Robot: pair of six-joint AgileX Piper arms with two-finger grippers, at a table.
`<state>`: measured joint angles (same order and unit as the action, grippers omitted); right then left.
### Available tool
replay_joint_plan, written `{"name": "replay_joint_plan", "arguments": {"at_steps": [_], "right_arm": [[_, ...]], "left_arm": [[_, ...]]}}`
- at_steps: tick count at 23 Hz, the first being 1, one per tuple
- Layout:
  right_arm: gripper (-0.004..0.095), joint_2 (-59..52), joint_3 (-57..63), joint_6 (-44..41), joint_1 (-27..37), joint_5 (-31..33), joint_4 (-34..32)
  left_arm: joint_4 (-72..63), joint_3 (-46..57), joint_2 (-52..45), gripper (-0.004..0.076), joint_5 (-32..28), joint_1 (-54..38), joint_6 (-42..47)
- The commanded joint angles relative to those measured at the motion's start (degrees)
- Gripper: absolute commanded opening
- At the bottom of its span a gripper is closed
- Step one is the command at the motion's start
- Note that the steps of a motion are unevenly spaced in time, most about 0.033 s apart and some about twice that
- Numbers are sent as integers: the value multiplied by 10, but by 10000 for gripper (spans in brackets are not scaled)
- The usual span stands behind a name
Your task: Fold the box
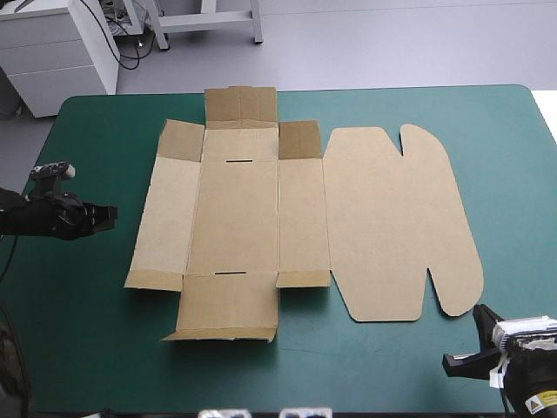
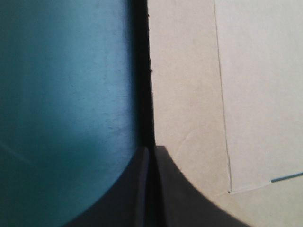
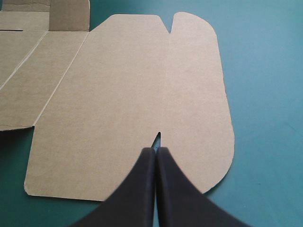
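Observation:
The brown box (image 1: 235, 218) lies flat and unfolded in the middle of the teal-green table, with its rounded lid panel (image 1: 392, 218) spread to the right. My left gripper (image 1: 108, 212) is shut and sits just left of the box's left side panel, apart from it. In the left wrist view its tip (image 2: 150, 149) lines up with the board's edge (image 2: 189, 94). My right gripper (image 1: 479, 313) is shut by the lid's near right corner. In the right wrist view it (image 3: 155, 150) points at the lid's near notch, with the lid (image 3: 118, 94) stretching ahead.
Bare teal-green cover (image 1: 96, 348) shows on every side of the sheet but the far one. The widest strips are at the left and along the near edge. Small flaps at the far end of the box (image 1: 241, 106) stand slightly raised.

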<state>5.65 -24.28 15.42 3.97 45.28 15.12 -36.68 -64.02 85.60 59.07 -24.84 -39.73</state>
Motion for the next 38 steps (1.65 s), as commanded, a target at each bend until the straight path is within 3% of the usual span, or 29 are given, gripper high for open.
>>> {"name": "replay_joint_plan", "arguments": {"at_steps": [1,4,13,17,22,24,25,27,33,38], "right_arm": [[-19,9,-18,1,1,-40,3],[-19,9,-18,1,1,-40,3],[-19,9,-18,1,1,-40,3],[-19,9,-18,1,1,-40,3],[-19,9,-18,1,1,-40,3],[-19,9,-18,1,1,-40,3],[-19,9,-18,1,1,-40,3],[-20,9,-18,1,1,-40,3],[-19,9,-18,1,1,-40,3],[-19,9,-18,1,1,-40,3]], "left_arm": [[-42,-68,45,16,90,0,-1],[-83,-105,96,15,152,0,-1],[-95,-109,146,15,143,1,32],[-89,-108,146,26,146,12,-6],[-81,-107,146,161,148,25,-37],[-80,-107,146,279,151,29,-37],[-80,-107,146,379,150,29,-34],[-75,-107,146,475,149,29,-6],[-63,-107,148,479,151,35,24],[-15,-107,162,479,151,99,33]]}}
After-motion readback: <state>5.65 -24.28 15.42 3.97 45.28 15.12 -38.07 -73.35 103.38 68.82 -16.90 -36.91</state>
